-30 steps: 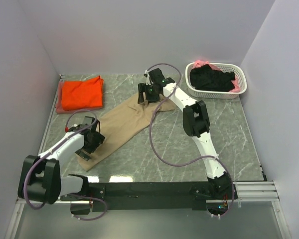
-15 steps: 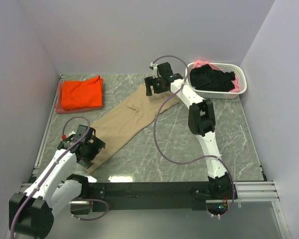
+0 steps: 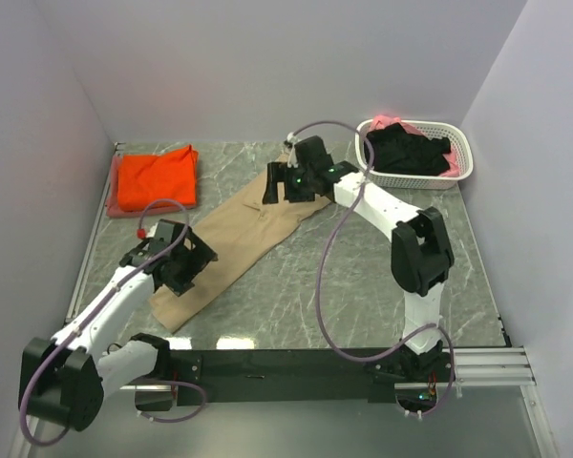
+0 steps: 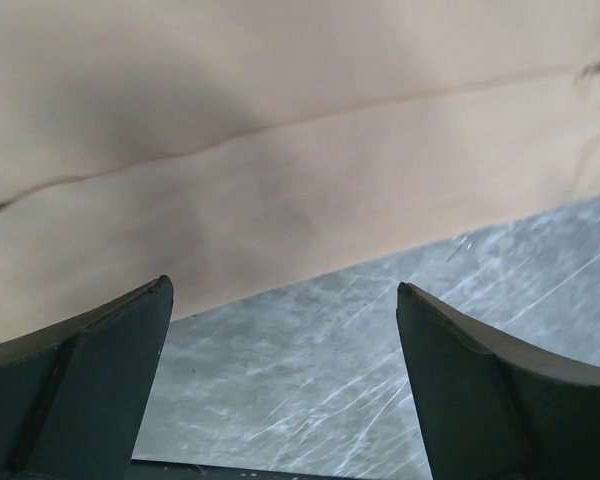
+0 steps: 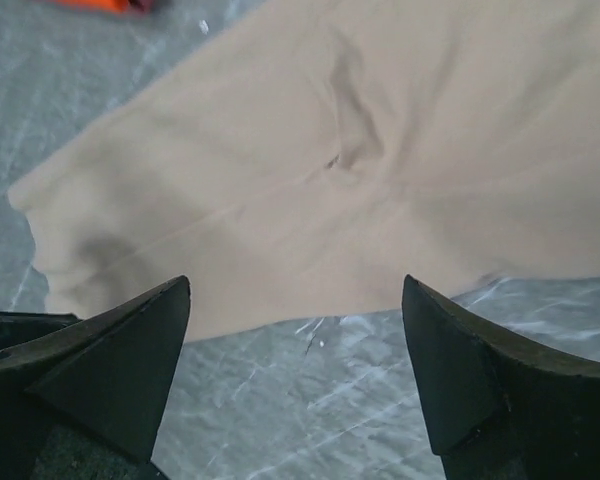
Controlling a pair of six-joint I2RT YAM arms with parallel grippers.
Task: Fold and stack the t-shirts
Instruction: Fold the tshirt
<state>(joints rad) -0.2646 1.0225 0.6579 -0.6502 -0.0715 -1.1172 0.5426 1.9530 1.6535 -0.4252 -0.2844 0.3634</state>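
Note:
The tan t-shirt (image 3: 241, 227) lies folded into a long strip, running diagonally from near left to the far middle of the table. My left gripper (image 3: 191, 261) hovers over its near half, open and empty; in the left wrist view (image 4: 282, 286) the cloth (image 4: 280, 150) fills the upper part and its edge passes between the fingers. My right gripper (image 3: 276, 187) hovers over the far end, open and empty (image 5: 295, 283), with the tan cloth (image 5: 310, 170) just ahead. The orange t-shirt (image 3: 154, 178) lies folded at the back left. Black and pink shirts (image 3: 406, 151) lie in the basket.
A white slotted basket (image 3: 463, 162) stands at the back right corner. White walls close in the left, back and right. The grey marble table (image 3: 363, 277) shows to the right of the tan shirt. A purple cable loops from the right arm over the table.
The left gripper has moved up along the strip from its near end toward the middle. The right gripper has risen over the shirt's far end.

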